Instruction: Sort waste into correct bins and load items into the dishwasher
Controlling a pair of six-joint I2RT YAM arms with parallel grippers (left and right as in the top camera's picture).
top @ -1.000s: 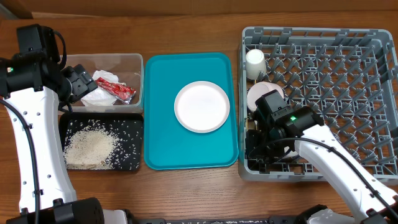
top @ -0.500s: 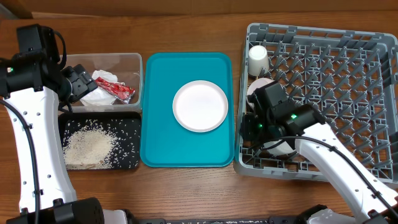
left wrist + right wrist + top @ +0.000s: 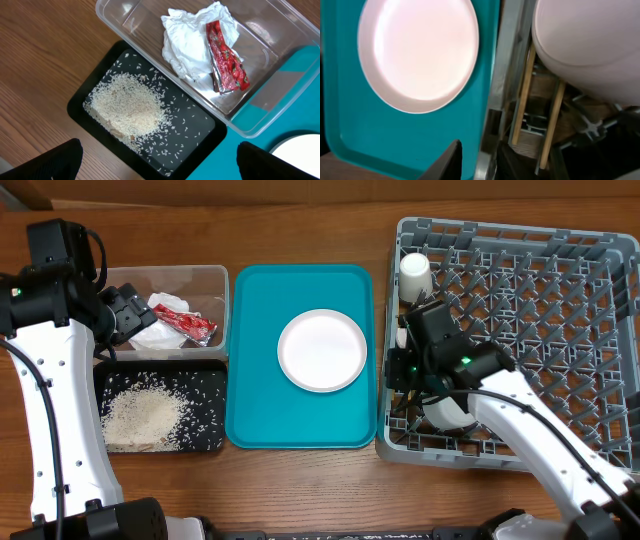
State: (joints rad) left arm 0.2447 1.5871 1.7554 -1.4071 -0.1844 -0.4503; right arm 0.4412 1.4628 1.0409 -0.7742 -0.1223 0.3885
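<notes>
Dish rack [image 3: 560, 310], teal tray [image 3: 250, 380], wooden table [image 3: 300, 480]

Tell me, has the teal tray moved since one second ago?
Yes. The teal tray slid slightly left, toward the black tray, which stayed put.

The plate [image 3: 322, 350] lies on the serving tray [image 3: 253, 415]; dish rack [image 3: 560, 300] to its right, tub [image 3: 223, 300] and shallow tray [image 3: 208, 402] left.

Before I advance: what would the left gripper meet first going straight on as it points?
Likely the shallow black rectangular tray, near its pile of loose white rice grains; depth is unclear.
</notes>
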